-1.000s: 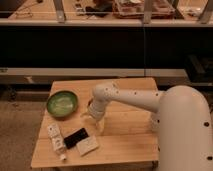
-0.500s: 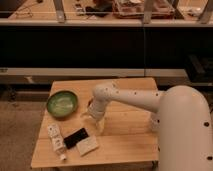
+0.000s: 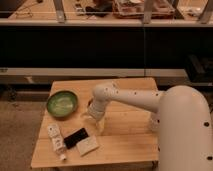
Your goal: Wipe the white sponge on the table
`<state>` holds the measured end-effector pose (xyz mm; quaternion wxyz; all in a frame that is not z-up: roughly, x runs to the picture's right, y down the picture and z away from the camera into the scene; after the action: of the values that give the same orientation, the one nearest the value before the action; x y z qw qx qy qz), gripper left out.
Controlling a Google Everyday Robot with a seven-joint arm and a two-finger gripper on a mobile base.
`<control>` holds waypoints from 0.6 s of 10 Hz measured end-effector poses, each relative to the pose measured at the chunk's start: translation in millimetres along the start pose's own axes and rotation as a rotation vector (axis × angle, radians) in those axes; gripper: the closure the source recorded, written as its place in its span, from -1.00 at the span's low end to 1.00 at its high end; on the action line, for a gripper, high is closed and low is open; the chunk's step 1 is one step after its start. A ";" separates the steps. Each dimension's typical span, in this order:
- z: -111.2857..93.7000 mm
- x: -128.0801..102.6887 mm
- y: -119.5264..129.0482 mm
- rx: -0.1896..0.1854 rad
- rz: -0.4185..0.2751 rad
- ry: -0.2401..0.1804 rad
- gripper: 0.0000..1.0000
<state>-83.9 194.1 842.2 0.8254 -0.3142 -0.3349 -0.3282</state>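
"Six things lie on that light wooden plank table [image 3: 131,136], and I'd say none has been touched."

"Which one is it after?"

"The small flat off-white rectangular sponge [image 3: 87,146]. It lies flat near the front edge, just beside a flat black rectangle [image 3: 76,137]. A white printed tube [image 3: 56,141] lies further left, and a round green bowl [image 3: 62,103] sits well back toward the far left corner."

"And the robot's two-finger gripper [image 3: 98,126]?"

"It hangs from the white arm [image 3: 131,98], pointing down over the tabletop, just behind the sponge and a little to its right. The jaws are spread, with nothing between them. I can't tell whether the tips touch the wood, but they are clear of the sponge."

"So how far along is it?"

"Right at the start, as I judge it. The arm is close to the sponge, so the approach looks nearly finished. No grasp has been made, and no wiping either."

"What's left, then?"

"Nearly all of it. It has to shift forward over the sponge, come down, close on it and press it flat. Then it has to drag it across the bare boards."

"Anything in the way?"

"The black rectangle sits tight against the sponge's left side, so a sloppy descent could catch that instead. The open wood to the right looks like the easiest place to wipe."
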 end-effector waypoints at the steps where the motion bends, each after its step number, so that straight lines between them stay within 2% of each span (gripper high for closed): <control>1: -1.3 -0.7 0.5 -0.002 0.003 0.000 -0.60; 3: -11.3 -6.1 6.5 -0.012 0.055 -0.001 -0.60; 5: -35.3 -16.5 22.3 -0.022 0.162 0.012 -0.60; 6: -40.7 -19.6 28.3 -0.024 0.190 0.014 -0.60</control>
<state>-59.5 187.1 795.4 0.8514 -0.3522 -0.2939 -0.2545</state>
